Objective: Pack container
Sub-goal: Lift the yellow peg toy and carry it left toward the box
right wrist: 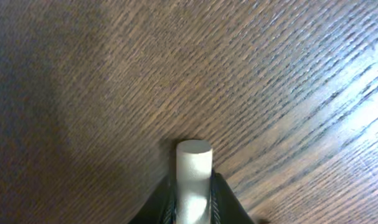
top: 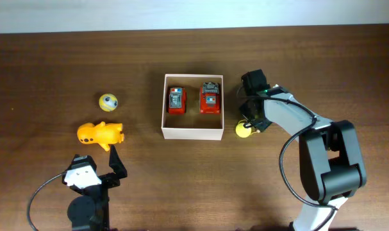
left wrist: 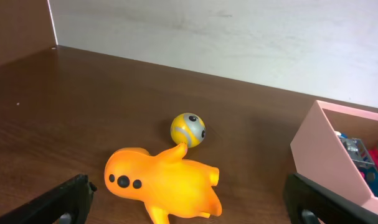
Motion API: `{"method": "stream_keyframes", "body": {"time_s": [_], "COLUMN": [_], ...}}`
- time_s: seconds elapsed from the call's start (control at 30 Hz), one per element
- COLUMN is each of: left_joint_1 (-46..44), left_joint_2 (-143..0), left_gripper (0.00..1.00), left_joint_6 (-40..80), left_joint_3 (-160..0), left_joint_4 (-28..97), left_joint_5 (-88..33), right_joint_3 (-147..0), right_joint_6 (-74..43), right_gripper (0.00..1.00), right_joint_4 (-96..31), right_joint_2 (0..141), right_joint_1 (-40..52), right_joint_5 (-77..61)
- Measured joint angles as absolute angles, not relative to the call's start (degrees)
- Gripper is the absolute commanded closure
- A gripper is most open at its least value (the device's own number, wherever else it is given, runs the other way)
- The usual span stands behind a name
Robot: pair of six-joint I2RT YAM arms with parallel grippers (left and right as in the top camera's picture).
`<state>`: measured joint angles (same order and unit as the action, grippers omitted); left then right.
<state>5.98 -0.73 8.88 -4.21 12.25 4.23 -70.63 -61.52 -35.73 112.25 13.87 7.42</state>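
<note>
Container (top: 193, 133) sits mid-table, open top up, white walls, tan floor. Two red cars lie side by side in its far half: left car (top: 176, 101), right car (top: 209, 97), a small gap between them. Near half of the floor is bare.

Right gripper (top: 248, 125) is down at the table (top: 40, 64), just off the container's right wall near its near corner. A small round yellow toy (top: 243, 131) lies at its tips, just beside the wall. Right wrist view: dark fingers (right wrist: 221, 190) are closed against both sides of a white peg (right wrist: 193, 163), wood grain behind. Cannot tell whether the peg is part of the yellow toy.

Left gripper (left wrist: 189, 194) hangs well above the table at the near left, jaws spread wide, nothing between them. An orange toy (top: 100, 134) with three black dots lies on its side just beyond the tips. A yellow ball (top: 107, 101) with a grey band lies farther back, apart from the orange toy in the overhead view. Both are left of the container, well apart from it.
</note>
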Motion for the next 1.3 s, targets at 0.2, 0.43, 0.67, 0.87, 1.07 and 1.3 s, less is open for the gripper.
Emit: {"method": "stream_keyframes", "body": {"time_s": [0.2, 0.43, 0.67, 0.87, 1.07, 1.3], "left_joint_1": [6.0, 6.0, 6.0, 6.0, 6.0, 6.0], "left_joint_2": [-0.7, -0.7, -0.7, -0.7, -0.7, -0.7], "left_gripper": [0.01, 0.01, 0.01, 0.01, 0.01, 0.01], "left_joint_6": [8.9, 8.9, 8.9, 8.9, 8.9, 8.9], "left_joint_3": [-4.2, -4.2, -4.2, -4.2, -4.2, -4.2], "left_joint_4": [12.3, 12.3, 12.3, 12.3, 12.3, 12.3], "left_joint_5": [4.2, 4.2, 4.2, 4.2, 4.2, 4.2], "right_joint_3": [-70.6, -70.6, -70.7, -73.1, -80.4, -90.7], "right_joint_6": [-61.5, -61.2, -60.5, -56.6, -51.0, -44.3], "right_gripper": [0.9, 0.91, 0.91, 0.91, 0.91, 0.91], "right_joint_4": [-35.7, -35.1, -34.6, -34.9, -37.5, -41.6], "right_joint_2": [112.2, 112.2, 112.4, 113.2, 113.5, 113.6], "right_joint_1": [13.9, 13.9, 13.9, 13.9, 13.6, 12.2], "right_joint_5": [7.4, 7.4, 7.4, 7.0, 6.8, 6.8]}}
